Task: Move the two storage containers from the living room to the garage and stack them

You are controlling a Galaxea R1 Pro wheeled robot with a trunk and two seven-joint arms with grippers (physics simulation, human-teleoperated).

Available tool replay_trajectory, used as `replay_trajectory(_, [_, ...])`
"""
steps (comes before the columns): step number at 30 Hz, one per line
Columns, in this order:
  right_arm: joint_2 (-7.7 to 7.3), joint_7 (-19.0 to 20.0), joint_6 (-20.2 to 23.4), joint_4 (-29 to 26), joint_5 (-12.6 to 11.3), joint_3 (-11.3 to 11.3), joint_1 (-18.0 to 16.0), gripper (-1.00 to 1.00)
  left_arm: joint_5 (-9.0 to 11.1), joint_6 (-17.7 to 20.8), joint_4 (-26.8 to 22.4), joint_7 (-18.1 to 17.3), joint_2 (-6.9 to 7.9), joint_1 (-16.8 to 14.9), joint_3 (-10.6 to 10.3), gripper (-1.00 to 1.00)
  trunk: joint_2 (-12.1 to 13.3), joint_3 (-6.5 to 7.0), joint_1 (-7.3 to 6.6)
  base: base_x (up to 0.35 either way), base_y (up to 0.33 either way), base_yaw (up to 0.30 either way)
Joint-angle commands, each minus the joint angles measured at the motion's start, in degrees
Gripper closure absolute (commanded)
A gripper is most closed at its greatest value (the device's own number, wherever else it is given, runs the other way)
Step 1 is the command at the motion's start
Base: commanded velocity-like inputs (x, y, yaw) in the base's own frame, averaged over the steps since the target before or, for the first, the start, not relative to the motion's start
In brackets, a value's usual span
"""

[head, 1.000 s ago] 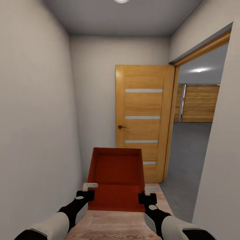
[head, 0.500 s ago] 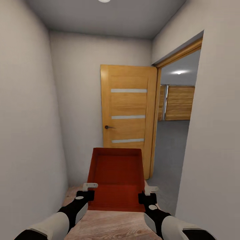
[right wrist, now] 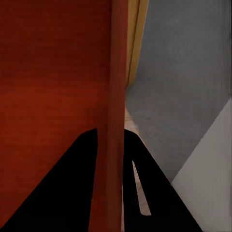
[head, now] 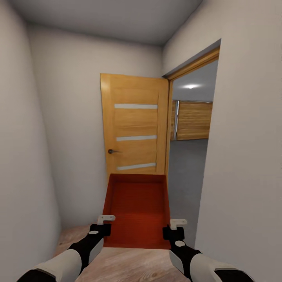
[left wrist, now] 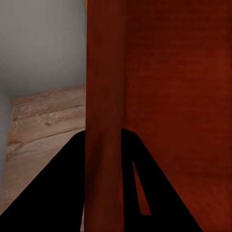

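we carry one container [head: 136, 203], each claw clamped on a side wall; next, turn right through the doorway [head: 190, 156] ahead.

Left gripper [left wrist: 104, 193] clamping storage container [left wrist: 169, 87] wall

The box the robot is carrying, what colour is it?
The storage container is plain red-orange, inside and out, clearest in the head view.

Hallway floor [head: 129, 264]: light wood planks, running up to the walls and the door [head: 135, 129]. Through the doorway the garage floor [head: 184, 176] is dark grey and mottled. Nothing seen lying on either.
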Motion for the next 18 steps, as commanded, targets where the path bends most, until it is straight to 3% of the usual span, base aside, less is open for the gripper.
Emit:
replay_trajectory(1, [-0.57,-0.63,-1.73,-0.11,0.30,-1.39,-0.02,1.00,2.48,-0.09,0.17,0.92,0.39,-0.04,3.04,1.00,-0.03,-0.01,0.03,0.206,0.256,-0.284])
replay_trajectory(14, [-0.53,-0.63,-1.73,-0.08,0.30,-1.39,-0.02,1.00,2.38,-0.15,0.17,0.83,0.38,-0.04,3.03,1.00,-0.03,-0.01,0.03,0.207,0.258,-0.284])
replay_trajectory(18, [-0.55,-0.63,-1.73,-0.11,0.30,-1.40,-0.02,1.00,2.40,-0.17,0.00,0.89,0.38,-0.04,3.03,1.00,-0.03,-0.01,0.03,0.105,0.118,-0.284])
